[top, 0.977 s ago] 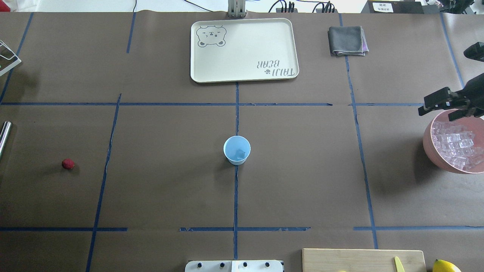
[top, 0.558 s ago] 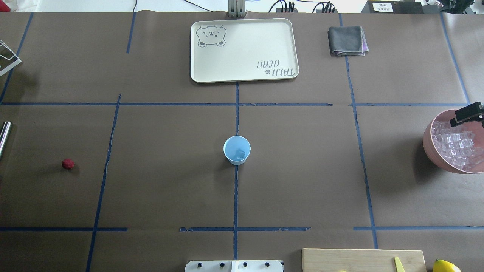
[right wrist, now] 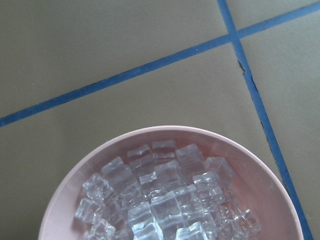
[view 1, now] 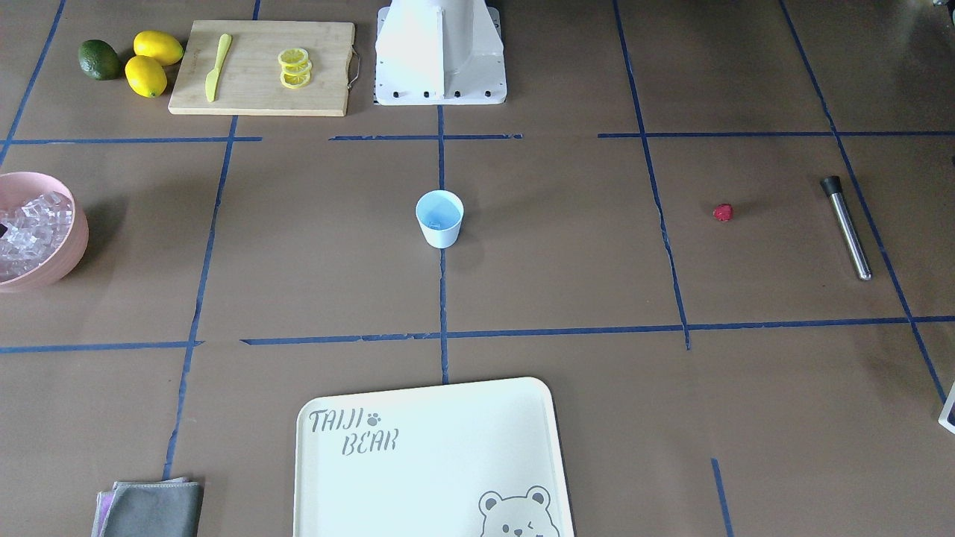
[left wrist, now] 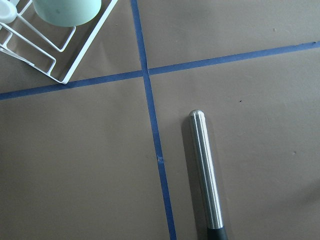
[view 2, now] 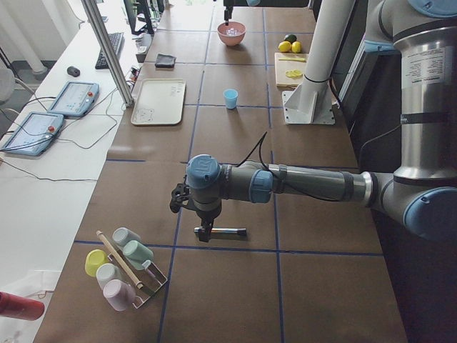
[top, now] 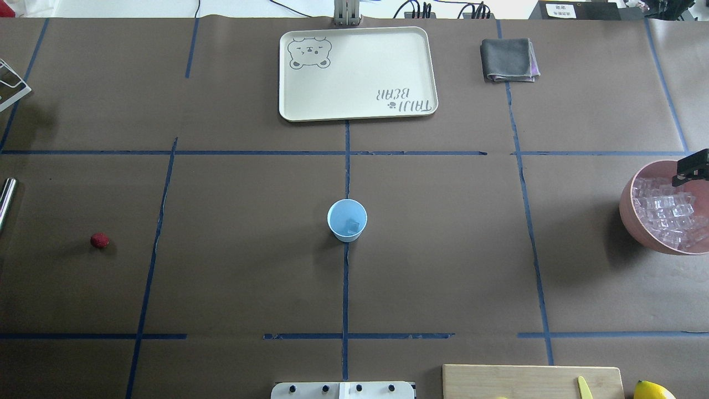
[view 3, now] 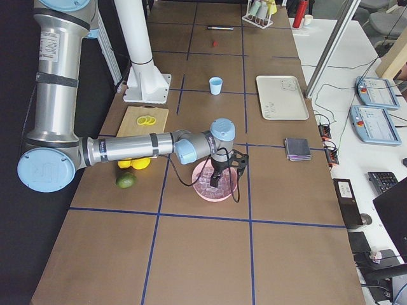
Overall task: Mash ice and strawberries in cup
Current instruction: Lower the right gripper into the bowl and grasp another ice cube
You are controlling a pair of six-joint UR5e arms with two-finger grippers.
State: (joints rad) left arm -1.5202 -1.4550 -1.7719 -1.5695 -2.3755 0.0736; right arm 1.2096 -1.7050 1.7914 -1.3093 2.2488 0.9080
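Note:
The pale-blue cup (top: pixel 347 220) stands upright at the table's middle with one ice cube (top: pixel 353 225) inside; it also shows in the front view (view 1: pixel 439 218). The red strawberry (top: pixel 99 240) lies on the table far left. More ice (right wrist: pixel 165 200) fills the pink bowl (top: pixel 628 205) at the right edge. My right gripper (top: pixel 691 165) hangs over the bowl, mostly cut off; it is open. My left gripper (view 2: pixel 203 234) hovers high above a steel muddler (left wrist: pixel 205 175); it is open.
A cream tray (top: pixel 288 111) and a folded grey cloth (top: pixel 508 60) lie at the far side. A cutting board (view 1: pixel 224 97) with a yellow knife, lemon slices, lemons and an avocado sits near the base. A wire cup rack (left wrist: pixel 45 55) stands by the muddler.
My right gripper has moved right over the pink bowl, so most of it has left the overhead view. The cup, ice cube and strawberry have not moved.

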